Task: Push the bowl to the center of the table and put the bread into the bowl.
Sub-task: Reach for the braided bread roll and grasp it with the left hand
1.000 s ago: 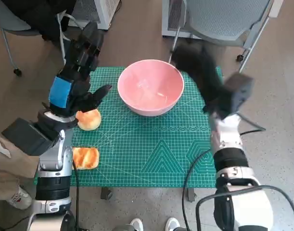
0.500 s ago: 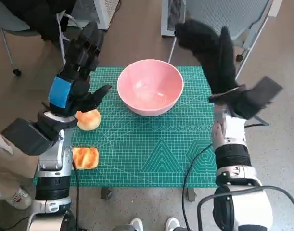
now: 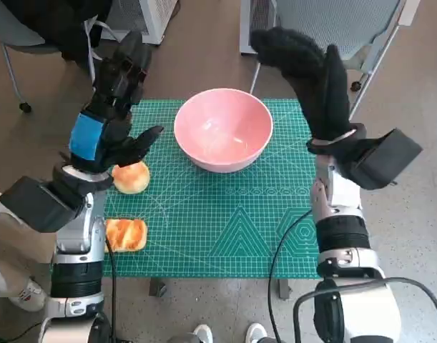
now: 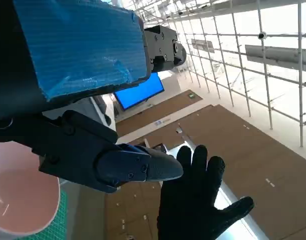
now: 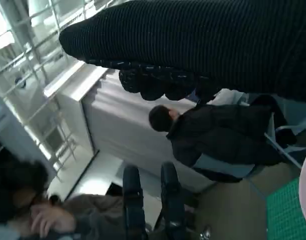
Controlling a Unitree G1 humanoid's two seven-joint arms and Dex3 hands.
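The pink bowl (image 3: 223, 128) stands empty on the green mat (image 3: 225, 221), towards the far edge. A round bread roll (image 3: 131, 176) lies at the mat's left side, and a flatter toasted piece (image 3: 126, 234) lies nearer the front left corner. My left hand (image 3: 111, 107) is raised above the round roll, fingers spread, holding nothing. My right hand (image 3: 307, 71) is lifted high to the right of the bowl, fingers spread and empty. The bowl's rim (image 4: 22, 200) and my gloved right hand (image 4: 198, 200) show in the left wrist view.
A grey chair (image 3: 332, 28) stands beyond the table's far right, and a dark chair (image 3: 46, 28) at the far left. A person in a dark jacket (image 5: 208, 135) shows in the right wrist view. Shoes (image 3: 229, 334) show at the table's near edge.
My right hand has swung up from beside the bowl's right rim to high above the table's far right. The left hand has barely moved.
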